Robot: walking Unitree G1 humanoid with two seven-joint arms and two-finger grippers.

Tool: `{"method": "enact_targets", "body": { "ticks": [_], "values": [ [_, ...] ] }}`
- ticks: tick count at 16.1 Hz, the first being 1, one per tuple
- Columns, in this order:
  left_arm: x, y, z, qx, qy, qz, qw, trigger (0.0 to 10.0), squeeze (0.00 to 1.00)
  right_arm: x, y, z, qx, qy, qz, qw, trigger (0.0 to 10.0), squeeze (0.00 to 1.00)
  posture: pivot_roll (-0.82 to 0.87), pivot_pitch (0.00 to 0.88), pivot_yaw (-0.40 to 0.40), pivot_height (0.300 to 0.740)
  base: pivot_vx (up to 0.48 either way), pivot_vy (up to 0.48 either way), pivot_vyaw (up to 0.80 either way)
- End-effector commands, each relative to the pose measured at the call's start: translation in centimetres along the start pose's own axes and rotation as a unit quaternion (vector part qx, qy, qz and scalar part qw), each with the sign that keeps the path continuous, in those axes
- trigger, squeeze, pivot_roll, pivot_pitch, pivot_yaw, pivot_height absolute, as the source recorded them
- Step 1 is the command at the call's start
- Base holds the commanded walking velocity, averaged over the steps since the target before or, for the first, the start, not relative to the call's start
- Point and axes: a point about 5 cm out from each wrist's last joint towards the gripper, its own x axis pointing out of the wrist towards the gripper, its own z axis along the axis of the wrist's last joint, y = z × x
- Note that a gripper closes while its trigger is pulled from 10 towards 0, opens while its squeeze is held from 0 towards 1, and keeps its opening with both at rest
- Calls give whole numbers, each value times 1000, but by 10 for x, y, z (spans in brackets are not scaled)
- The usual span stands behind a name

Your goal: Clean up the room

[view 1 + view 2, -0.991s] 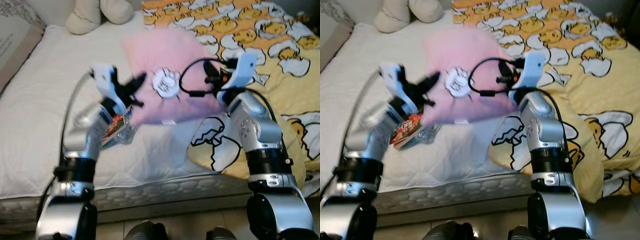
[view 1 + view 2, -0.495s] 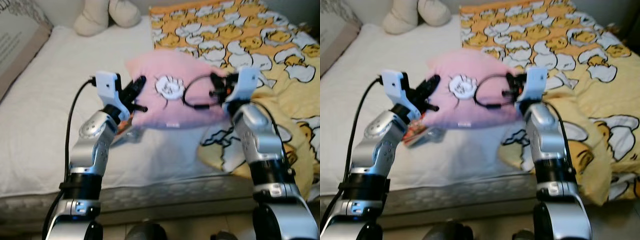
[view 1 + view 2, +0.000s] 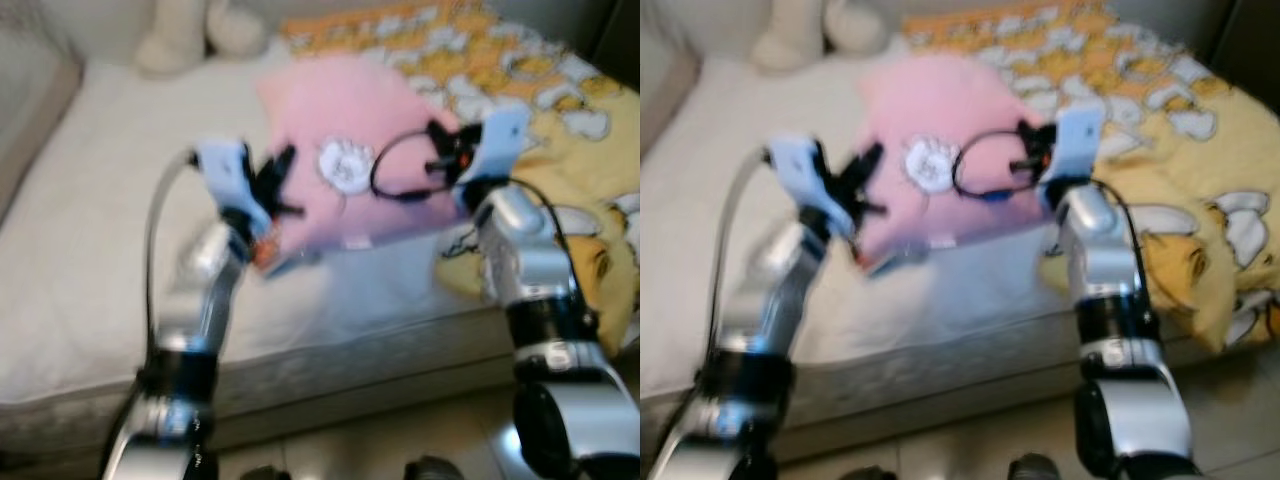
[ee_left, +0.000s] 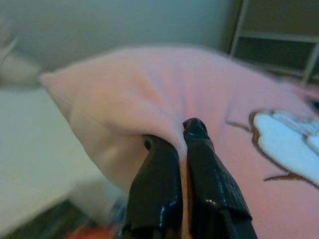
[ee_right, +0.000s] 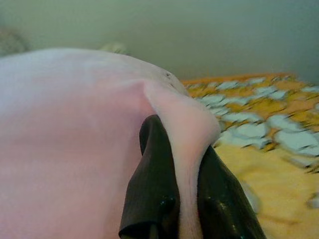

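1. A pink pillow (image 3: 345,150) with a white cartoon patch is hanging between the two arms, upper centre of the left eye frame, raised off the bed.
2. The left gripper (image 4: 180,137) is pinching a fold at the pillow's left edge; in the left wrist view its two black fingers (image 4: 154,189) are pressing together with only a thin ridge of pink fabric between them.
3. The right gripper (image 5: 174,139) is pinching the opposite, right edge; in the right wrist view its fingers (image 5: 149,194) are squeezing a bunched pink corner, nearly closed on it.
4. In the left eye view the left gripper is sitting at centre left of the frame and the right gripper at upper right of centre, with a black cable (image 3: 395,175) looping across the pillow face beside the right wrist.
5. Below the pillow's lower left corner, a small orange-and-red packet (image 3: 265,255) is lying on the white mattress (image 3: 90,250); too blurred to identify further.
6. A yellow duvet (image 3: 570,130) printed with cracked-egg figures is covering the right part of the bed, upper right of frame.
7. A cream plush toy (image 3: 185,35) is resting at the top of the frame, left of centre.
8. The head views are motion-blurred.
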Motion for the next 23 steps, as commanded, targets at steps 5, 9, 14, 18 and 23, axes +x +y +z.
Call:
{"method": "enact_targets", "body": {
  "ticks": [5,9,14,18,23],
  "values": [
    [-5,-19,-14,-4,-19,40,999,0,0,10,-12,24,-49,-2,39,998,0,157,-139,0,-19,740,0,96,0],
    [-6,-19,-13,8,-34,64,997,0,0,18,-4,28,-39,-12,50,998,0,153,-119,0,-36,740,0,0,0],
    [-3,-4,-6,47,-27,77,996,0,0,17,12,12,-9,-12,54,998,0,161,-99,0,8,740,0,457,0],
    [2,2,-1,65,-20,81,994,0,0,15,14,2,16,-14,38,999,0,165,-93,0,39,740,141,414,0],
    [1,-1,-3,72,-11,78,994,0,0,13,20,-9,24,-4,39,999,0,267,-81,0,53,740,358,270,295]
  ]
}}
